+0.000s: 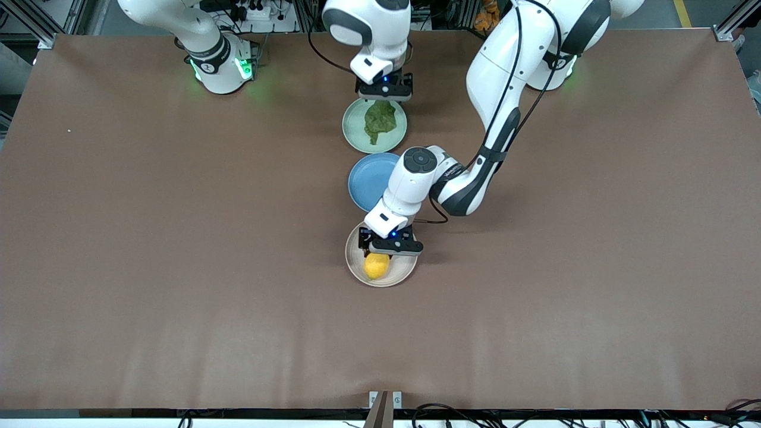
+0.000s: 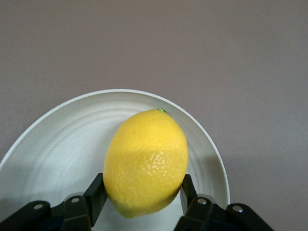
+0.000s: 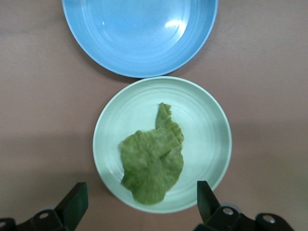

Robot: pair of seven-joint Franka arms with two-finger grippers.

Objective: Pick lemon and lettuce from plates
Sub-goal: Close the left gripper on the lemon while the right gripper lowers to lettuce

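The left gripper (image 1: 380,252) is down at the beige plate (image 1: 404,274), low in the centre of the front frame, with its jaws standing against the two flanks of the lemon (image 1: 377,265). In the left wrist view the lemon (image 2: 146,161) sits between the dark fingers (image 2: 96,195), which touch its sides; it seems gripped, though not yet lifted clear of the beige plate (image 2: 57,139). Its long axis runs out away from the jaws, toward the plate's rim, so the pinch lands across its narrow width.

The right gripper (image 1: 384,89) hangs over the upper edge of the mint plate (image 1: 354,128), upper centre of the frame, jaws spread wide. The lettuce (image 3: 153,161) lies flat in the mint plate (image 3: 207,125), between and just ahead of the fingers (image 3: 74,204). A blue plate (image 1: 365,178) sits between the two plates on the table (image 1: 178,238).
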